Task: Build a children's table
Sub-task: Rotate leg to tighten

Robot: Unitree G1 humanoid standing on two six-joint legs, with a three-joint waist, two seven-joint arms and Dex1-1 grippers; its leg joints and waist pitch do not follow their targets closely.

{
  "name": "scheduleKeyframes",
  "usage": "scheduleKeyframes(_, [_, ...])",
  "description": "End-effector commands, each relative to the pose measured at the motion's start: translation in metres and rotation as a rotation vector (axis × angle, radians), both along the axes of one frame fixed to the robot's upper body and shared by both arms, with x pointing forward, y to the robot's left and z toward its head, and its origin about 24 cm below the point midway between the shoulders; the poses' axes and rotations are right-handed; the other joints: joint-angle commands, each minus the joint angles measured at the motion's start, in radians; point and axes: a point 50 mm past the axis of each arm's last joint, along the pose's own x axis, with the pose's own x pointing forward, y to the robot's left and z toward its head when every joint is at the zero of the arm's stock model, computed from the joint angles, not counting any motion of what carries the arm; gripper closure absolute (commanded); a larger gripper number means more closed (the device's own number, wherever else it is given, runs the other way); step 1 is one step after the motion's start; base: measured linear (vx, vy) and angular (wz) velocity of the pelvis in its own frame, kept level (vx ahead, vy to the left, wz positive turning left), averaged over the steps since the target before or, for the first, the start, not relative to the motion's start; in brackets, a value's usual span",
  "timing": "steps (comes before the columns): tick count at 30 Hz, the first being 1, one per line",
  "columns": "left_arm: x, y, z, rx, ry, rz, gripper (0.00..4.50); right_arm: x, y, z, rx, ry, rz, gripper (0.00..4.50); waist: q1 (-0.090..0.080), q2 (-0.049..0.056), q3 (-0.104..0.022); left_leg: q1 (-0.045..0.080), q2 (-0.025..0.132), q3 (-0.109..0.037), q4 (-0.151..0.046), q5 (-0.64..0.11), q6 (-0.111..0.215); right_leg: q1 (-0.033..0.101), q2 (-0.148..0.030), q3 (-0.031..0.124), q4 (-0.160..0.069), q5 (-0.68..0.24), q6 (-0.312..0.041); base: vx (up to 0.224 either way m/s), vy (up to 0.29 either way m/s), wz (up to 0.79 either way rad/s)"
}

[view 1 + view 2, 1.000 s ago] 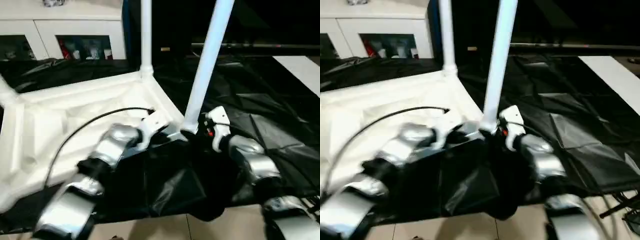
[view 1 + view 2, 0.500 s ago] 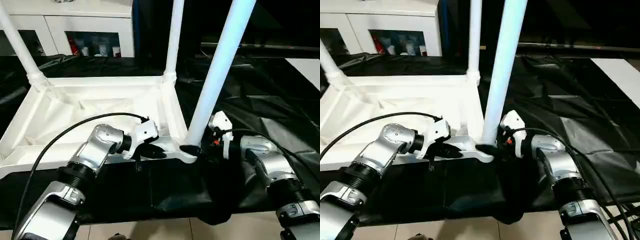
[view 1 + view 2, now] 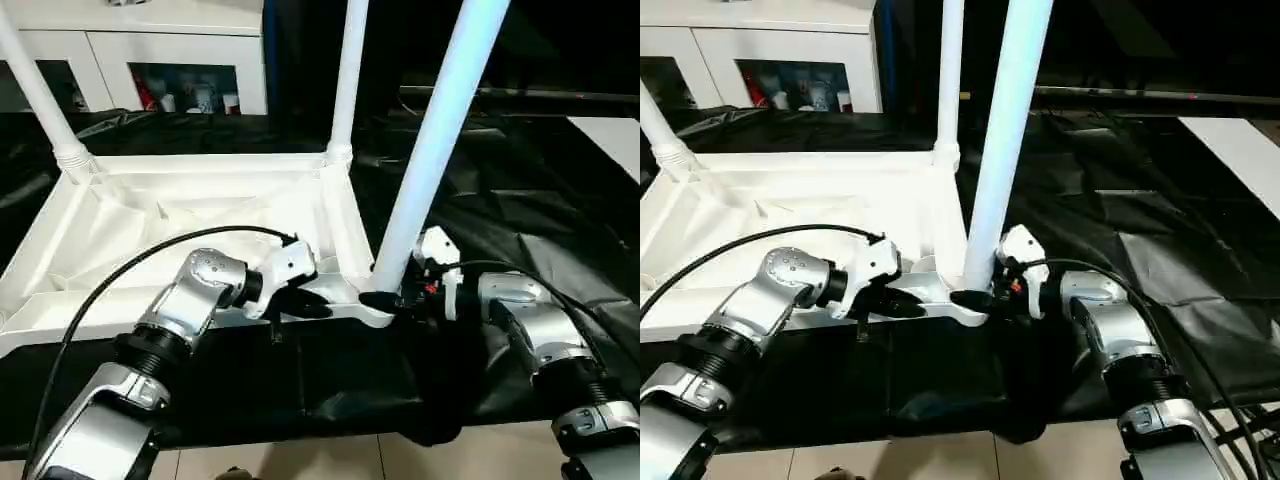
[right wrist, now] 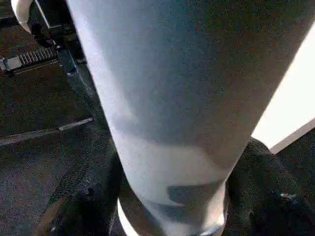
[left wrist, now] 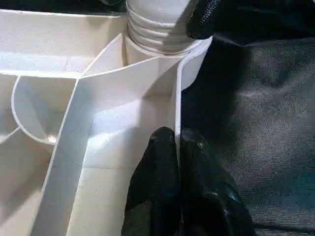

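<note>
The white plastic ribbed tabletop (image 3: 200, 215) lies upside down on the black cloth-covered bench (image 3: 520, 210). The left pincer (image 5: 176, 147) pinches its near rim; the right pincer (image 3: 392, 300) straddles the long white tubular leg (image 3: 430, 150) at the corner socket.

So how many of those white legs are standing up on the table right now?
3. The near leg stands in the corner by the robot's right gripper, the far right leg in the corner behind it, the far left leg opposite. A fourth may be out of frame.
</note>
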Motion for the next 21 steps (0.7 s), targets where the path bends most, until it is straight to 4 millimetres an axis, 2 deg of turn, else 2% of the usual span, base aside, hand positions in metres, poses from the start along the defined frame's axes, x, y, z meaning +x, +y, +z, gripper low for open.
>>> scheduleKeyframes(1, [-0.003, -0.008, 0.001, -0.011, 0.004, -0.037, 4.50, -0.003, -0.003, -0.008, -0.035, 0.025, -0.018, 1.91, -0.002, -0.007, -0.062, 0.014, 0.030, -0.011, -0.060, -0.187, 0.047, 0.050, -0.055, 0.049, -0.063, -0.208, -0.207, 0.000, 0.000, 0.00])
scheduleKeyframes(3, [-0.003, -0.008, 0.000, -0.012, 0.003, -0.032, 4.50, -0.003, -0.003, -0.010, -0.029, 0.030, -0.031, 1.91, -0.003, -0.008, -0.061, 0.014, 0.030, -0.011, -0.061, -0.189, 0.047, 0.050, -0.055, 0.049, -0.064, -0.212, -0.208, 0.000, 0.000, 0.00])
scheduleKeyframes(6, [0.002, -0.010, -0.003, -0.004, -0.008, 0.046, 4.50, 0.003, -0.002, -0.017, 0.019, 0.056, -0.183, 1.91, -0.007, -0.006, -0.059, 0.016, 0.029, -0.013, -0.063, -0.213, 0.033, 0.047, -0.057, 0.049, -0.069, -0.253, -0.200, 0.000, 0.000, 0.00])
scheduleKeyframes(7, [0.012, -0.014, -0.007, 0.012, -0.035, 0.166, 4.50, 0.009, 0.002, -0.024, 0.030, 0.066, -0.320, 1.91, -0.008, -0.004, -0.060, 0.016, 0.029, -0.012, -0.063, -0.217, 0.026, 0.046, -0.055, 0.050, -0.069, -0.257, -0.198, 0.000, 0.000, 0.00])
scheduleKeyframes(10, [0.021, -0.021, -0.011, 0.024, -0.057, 0.305, 4.50, 0.016, 0.010, -0.030, 0.042, 0.093, -0.481, 1.91, -0.015, -0.006, -0.058, 0.021, 0.026, -0.016, -0.068, -0.260, -0.007, 0.044, -0.056, 0.048, -0.080, -0.341, -0.168, 0.000, 0.000, 0.00])
scheduleKeyframes(12, [0.026, -0.029, -0.013, 0.024, -0.054, 0.398, 4.50, 0.021, 0.016, -0.034, 0.044, 0.115, -0.602, 1.96, -0.022, -0.006, -0.057, 0.018, 0.024, -0.017, -0.067, -0.266, -0.010, 0.043, -0.056, 0.049, -0.082, -0.355, -0.162, 0.000, 0.000, 0.00])
scheduleKeyframes(14, [0.032, -0.039, -0.013, 0.020, -0.054, 0.505, 4.50, 0.026, 0.022, -0.037, 0.024, 0.121, -0.718, 1.98, -0.026, -0.007, -0.056, 0.022, 0.021, -0.017, -0.065, -0.287, -0.012, 0.038, -0.058, 0.048, -0.089, -0.394, -0.153, 0.000, 0.000, 0.00])
scheduleKeyframes(15, [0.034, -0.044, -0.012, 0.014, -0.055, 0.548, 4.50, 0.028, 0.025, -0.038, 0.019, 0.128, -0.765, 1.98, -0.028, -0.008, -0.057, 0.019, 0.019, -0.019, -0.066, -0.287, -0.008, 0.042, -0.057, 0.045, -0.092, -0.409, -0.143, 0.000, 0.000, 0.00])
scheduleKeyframes(16, [0.036, -0.050, -0.011, 0.003, -0.059, 0.582, 4.50, 0.030, 0.029, -0.039, 0.021, 0.138, -0.805, 1.99, -0.030, -0.002, -0.054, 0.021, 0.018, -0.016, -0.064, -0.295, -0.004, 0.036, -0.057, 0.046, -0.097, -0.425, -0.139, 0.000, 0.000, 0.00])
scheduleKeyframes(18, [0.038, -0.063, -0.009, 0.000, -0.078, 0.599, 4.50, 0.035, 0.039, -0.038, 0.015, 0.143, -0.849, 1.99, -0.033, -0.005, -0.057, 0.019, 0.016, -0.019, -0.064, -0.294, -0.002, 0.039, -0.055, 0.043, -0.098, -0.429, -0.131, 0.000, 0.000, 0.00])
scheduleKeyframes(21, [0.039, -0.068, -0.009, 0.025, -0.113, 0.578, 4.50, 0.038, 0.045, -0.034, 0.007, 0.117, -0.853, 1.99, -0.031, -0.006, -0.058, 0.018, 0.017, -0.019, -0.065, -0.294, 0.011, 0.039, -0.055, 0.043, -0.100, -0.412, -0.124, 0.000, 0.000, 0.00])
